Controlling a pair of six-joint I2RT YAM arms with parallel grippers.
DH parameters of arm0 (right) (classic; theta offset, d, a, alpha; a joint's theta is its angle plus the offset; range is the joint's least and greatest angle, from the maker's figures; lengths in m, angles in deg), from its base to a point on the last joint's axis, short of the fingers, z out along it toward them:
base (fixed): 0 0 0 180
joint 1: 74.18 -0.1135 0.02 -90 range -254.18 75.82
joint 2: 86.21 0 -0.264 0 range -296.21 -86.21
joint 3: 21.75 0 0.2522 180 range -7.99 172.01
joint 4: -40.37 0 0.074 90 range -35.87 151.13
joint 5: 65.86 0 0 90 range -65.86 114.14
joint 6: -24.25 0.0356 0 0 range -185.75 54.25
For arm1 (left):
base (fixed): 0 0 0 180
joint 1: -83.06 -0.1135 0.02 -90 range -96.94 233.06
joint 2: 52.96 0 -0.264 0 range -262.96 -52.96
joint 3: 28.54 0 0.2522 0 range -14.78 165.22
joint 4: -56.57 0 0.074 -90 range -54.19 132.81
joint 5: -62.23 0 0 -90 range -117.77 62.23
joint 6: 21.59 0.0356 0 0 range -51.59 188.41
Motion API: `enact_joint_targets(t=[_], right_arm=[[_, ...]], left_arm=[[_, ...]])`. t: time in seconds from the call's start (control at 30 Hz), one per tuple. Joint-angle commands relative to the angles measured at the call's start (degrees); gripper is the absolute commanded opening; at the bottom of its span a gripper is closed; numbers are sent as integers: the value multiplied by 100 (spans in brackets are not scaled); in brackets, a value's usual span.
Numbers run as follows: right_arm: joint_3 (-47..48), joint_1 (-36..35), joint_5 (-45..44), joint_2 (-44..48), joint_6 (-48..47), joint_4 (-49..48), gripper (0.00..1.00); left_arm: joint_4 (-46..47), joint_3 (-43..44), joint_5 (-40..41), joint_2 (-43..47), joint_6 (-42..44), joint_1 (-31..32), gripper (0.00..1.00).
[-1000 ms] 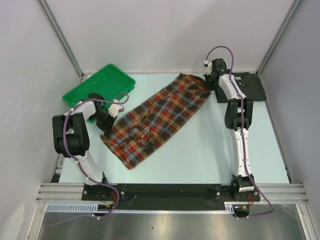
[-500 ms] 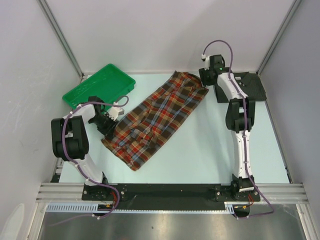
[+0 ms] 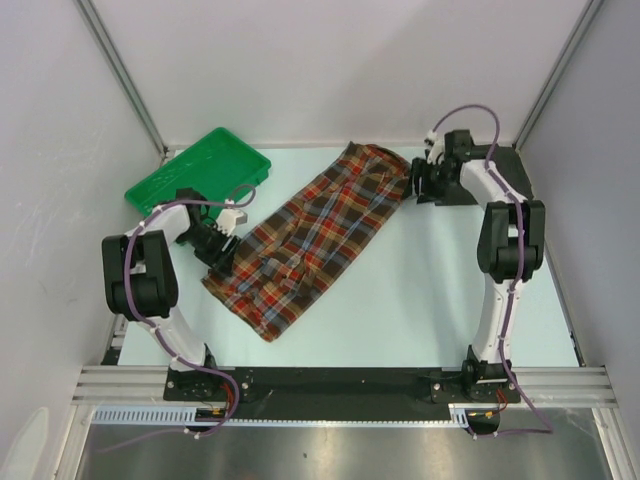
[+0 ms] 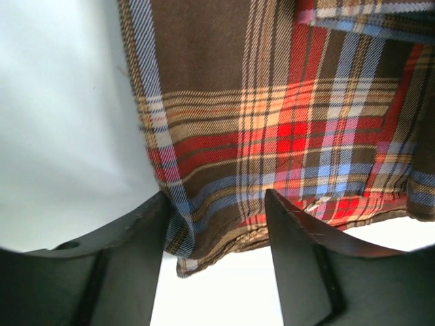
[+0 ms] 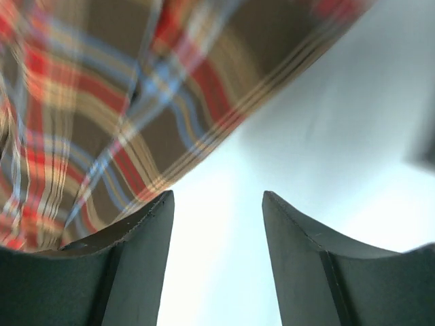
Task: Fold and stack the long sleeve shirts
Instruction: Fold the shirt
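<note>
The plaid long sleeve shirt (image 3: pixel 310 235) lies folded in a long diagonal strip across the table. My left gripper (image 3: pixel 216 250) sits at its near-left corner. In the left wrist view the left gripper (image 4: pixel 217 197) is open, and the shirt's hem corner (image 4: pixel 183 251) lies loose between the jaws. My right gripper (image 3: pixel 415 183) is just right of the shirt's far end. It is open (image 5: pixel 216 197) over bare table, with the plaid cloth (image 5: pixel 102 102) to its upper left. The dark grey shirt (image 3: pixel 512 158) lies at the back right, mostly hidden under the right arm.
A green plastic tray (image 3: pixel 200 170) stands tilted at the back left, close behind the left arm. White walls and metal posts close in the table on three sides. The right arm stretches along the table's right side.
Both grippers have opened and let go of the plaid shirt. The right arm has swung out to the right of the shirt's far end. The left gripper stays at the near-left corner.
</note>
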Motion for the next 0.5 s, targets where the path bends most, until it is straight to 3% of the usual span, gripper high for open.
enact_joint_targets(t=[0.0, 0.07, 0.3, 0.47], right_arm=[[-458, -303, 1119, -206, 766, -218, 60], [-687, -365, 1242, -232, 995, -570, 61], [-1540, -734, 1287, -276, 1787, -1668, 61], [-1917, -875, 1374, -452, 2322, -1994, 50]], left_arm=[[-58, 209, 200, 415, -44, -51, 65], [-101, 227, 191, 564, -114, -60, 70], [-251, 271, 130, 793, -158, -69, 70], [-295, 350, 60, 942, -281, -69, 70]])
